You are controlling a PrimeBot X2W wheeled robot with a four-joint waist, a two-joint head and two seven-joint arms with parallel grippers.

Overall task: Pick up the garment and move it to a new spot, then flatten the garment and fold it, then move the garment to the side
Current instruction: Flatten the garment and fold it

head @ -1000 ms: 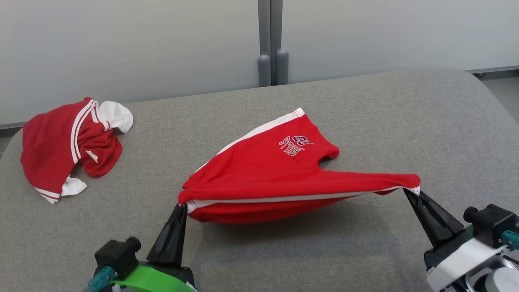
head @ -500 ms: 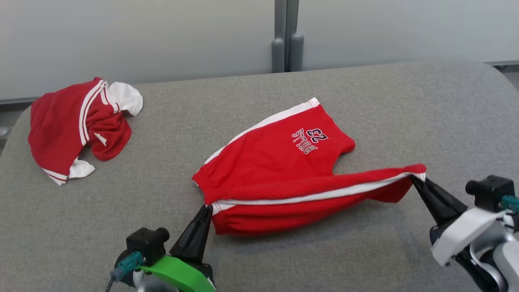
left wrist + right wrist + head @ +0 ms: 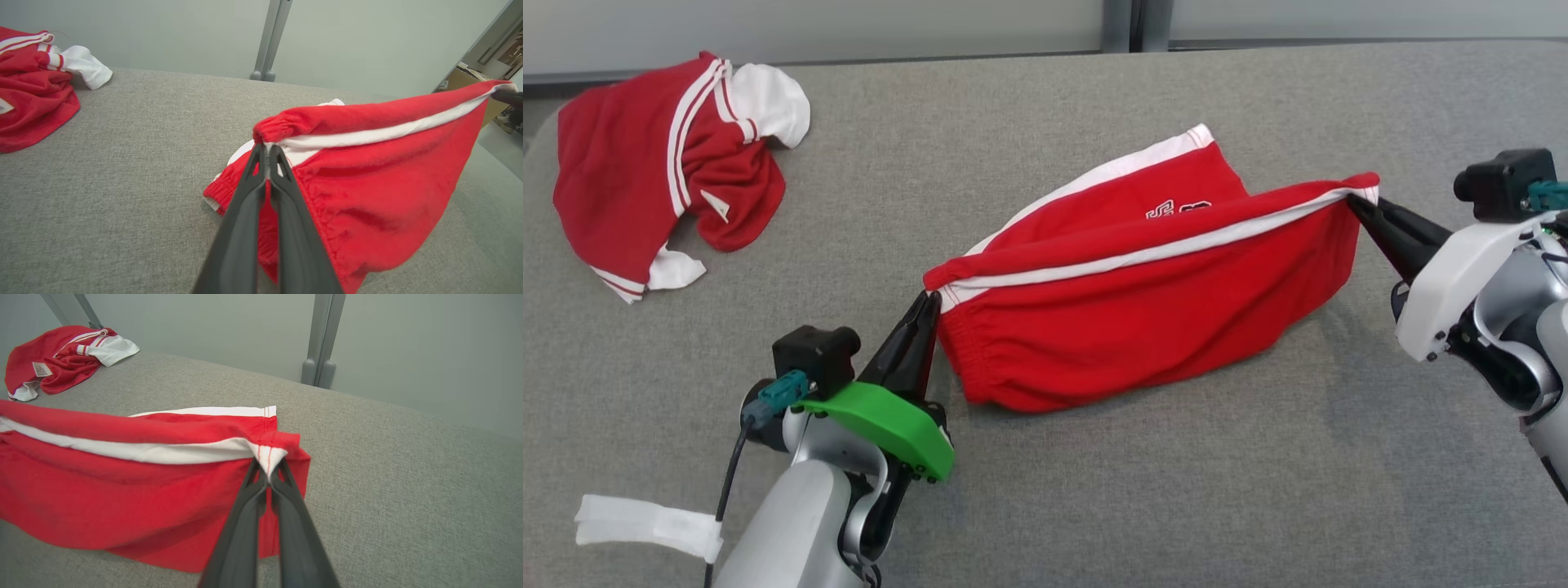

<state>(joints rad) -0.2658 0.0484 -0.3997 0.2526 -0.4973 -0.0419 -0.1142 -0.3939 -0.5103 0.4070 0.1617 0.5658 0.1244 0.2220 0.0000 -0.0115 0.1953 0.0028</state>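
The garment (image 3: 1152, 310) is a pair of red shorts with white side stripes, stretched between my two grippers over the grey table. My left gripper (image 3: 929, 300) is shut on its waistband corner (image 3: 267, 141). My right gripper (image 3: 1354, 200) is shut on the white-striped leg hem corner (image 3: 267, 455). The near half hangs lifted as a taut sheet (image 3: 367, 183); its lower edge touches the cloth surface. The far half lies flat behind, with part of the printed lettering (image 3: 1176, 209) showing above the raised edge.
A second red and white garment (image 3: 662, 163) lies crumpled at the table's far left corner (image 3: 32, 81) (image 3: 61, 359). A white strip (image 3: 645, 527) sits on the cable beside my left forearm. A grey post (image 3: 322, 339) stands behind the table's far edge.
Both grippers have carried the held edge toward the far half, so the lettering is now mostly covered. The head camera has tilted down, shifting the whole picture.
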